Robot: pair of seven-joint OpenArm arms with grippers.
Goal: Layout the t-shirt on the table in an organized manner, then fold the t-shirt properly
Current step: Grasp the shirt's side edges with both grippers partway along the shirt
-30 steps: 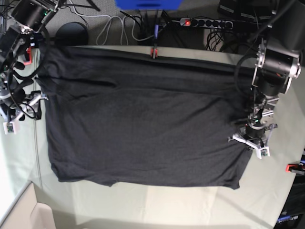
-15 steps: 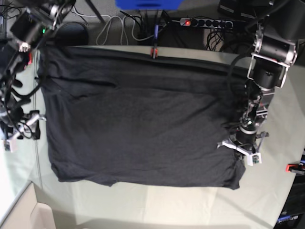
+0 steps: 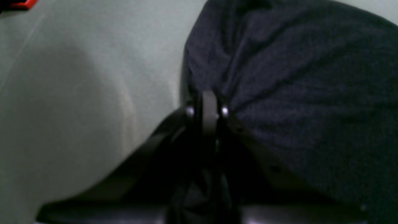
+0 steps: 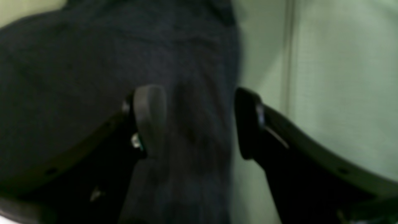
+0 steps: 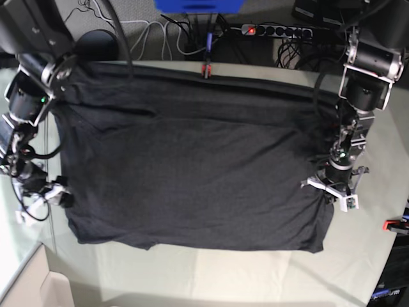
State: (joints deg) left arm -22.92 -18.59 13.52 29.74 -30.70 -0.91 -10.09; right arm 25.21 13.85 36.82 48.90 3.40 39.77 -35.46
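Observation:
The dark t-shirt [image 5: 192, 160] lies spread flat over most of the table [image 5: 223, 268], its hem toward the front. At the shirt's right edge, my left gripper [image 5: 332, 190] points down. In the left wrist view it [image 3: 210, 109] is shut, pinching a bunched fold of the t-shirt [image 3: 304, 77] just above the cloth-covered table [image 3: 77, 77]. My right gripper [image 5: 57, 197] is low at the shirt's left edge. Seen from the right wrist, it [image 4: 199, 121] stands open, with the edge of the t-shirt [image 4: 77, 62] running between its fingers [image 4: 149, 115].
A red clamp [image 5: 206, 69] grips the table's back edge and another [image 5: 393, 224] sits at the far right. A power strip [image 5: 275, 30] and cables lie behind the table. A beige box [image 5: 32, 284] stands at the front left corner.
My right arm has swung down along the shirt's left edge toward the front. The left gripper shifted slightly along the right edge, still pinching the cloth.

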